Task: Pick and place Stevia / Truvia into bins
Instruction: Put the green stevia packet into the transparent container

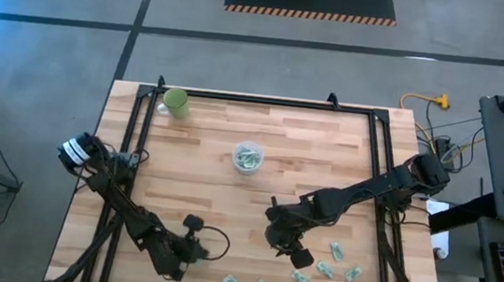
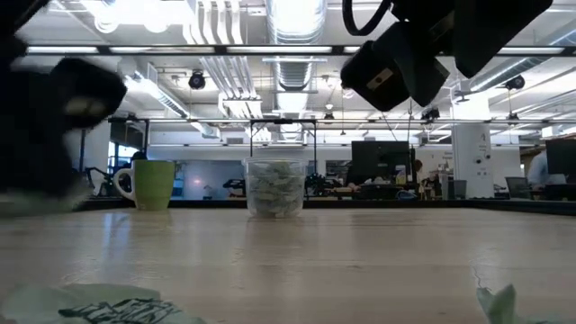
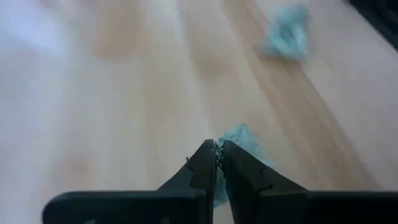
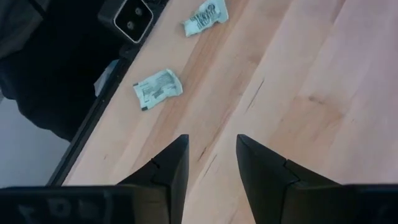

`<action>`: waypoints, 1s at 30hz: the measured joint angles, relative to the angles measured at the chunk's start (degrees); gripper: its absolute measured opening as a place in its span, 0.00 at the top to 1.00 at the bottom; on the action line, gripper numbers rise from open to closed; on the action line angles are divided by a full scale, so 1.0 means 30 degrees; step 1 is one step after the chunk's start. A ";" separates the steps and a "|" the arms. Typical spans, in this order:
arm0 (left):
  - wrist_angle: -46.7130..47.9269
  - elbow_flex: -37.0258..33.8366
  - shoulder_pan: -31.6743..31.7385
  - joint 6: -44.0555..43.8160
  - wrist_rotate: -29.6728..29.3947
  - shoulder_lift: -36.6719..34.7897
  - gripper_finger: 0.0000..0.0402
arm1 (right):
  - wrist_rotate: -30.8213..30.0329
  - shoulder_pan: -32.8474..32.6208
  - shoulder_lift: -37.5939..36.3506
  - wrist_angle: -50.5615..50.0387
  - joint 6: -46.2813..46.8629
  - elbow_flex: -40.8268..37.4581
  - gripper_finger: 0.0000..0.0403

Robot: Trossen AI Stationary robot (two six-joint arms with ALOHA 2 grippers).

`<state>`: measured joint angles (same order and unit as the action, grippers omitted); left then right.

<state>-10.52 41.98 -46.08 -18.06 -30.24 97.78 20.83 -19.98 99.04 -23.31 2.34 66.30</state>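
Left pincer pressed together, tips pinching a pale green Stevia packet at the counter's near edge. Right pincer spread, empty, above bare wood near loose packets. Clear cup mid-counter. Packets likely light, limp, crumple easily; nip an edge.

Two dark, near-black arms of slim jointed links. Left arm: a white-and-black banded ring at its far-left base joint, a thin black cable looping out near the wrist. Right arm: bulkier rounded joints, matte black all along. Left claw: two black tapered fingers with stepped, notched inner edges on a flat black bar. Right claw: the same black wedge-shaped fingers, broad at the root, narrowing to blunt tips.
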 joint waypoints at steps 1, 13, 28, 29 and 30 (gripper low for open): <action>-0.0134 0.0000 0.0138 0.0688 -0.1033 -0.0317 0.97 | -0.0047 -0.0006 0.0000 -0.0156 0.0173 0.0000 0.69; -0.0591 -0.0087 0.5151 0.6702 -0.8635 -0.2356 0.97 | -0.7953 -0.0945 -0.0986 -0.4386 0.2803 -0.0048 0.69; -0.4292 0.0127 1.2044 1.0358 -0.5026 -0.2560 0.97 | -1.2574 -0.2472 -0.3325 -0.4344 0.5244 -0.3162 0.73; -0.4445 0.0134 1.2321 1.0446 -0.4916 -0.2560 0.98 | -1.2602 -0.2472 -0.3460 -0.4271 0.5264 -0.3365 0.73; -0.4423 0.0167 1.2588 1.0483 -0.4781 -0.2560 0.98 | -1.2608 -0.2472 -0.3612 -0.4144 0.5294 -0.3605 0.74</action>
<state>-23.79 42.48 -8.32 13.39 -44.58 90.11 -16.99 -27.40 88.21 -35.74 18.22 55.49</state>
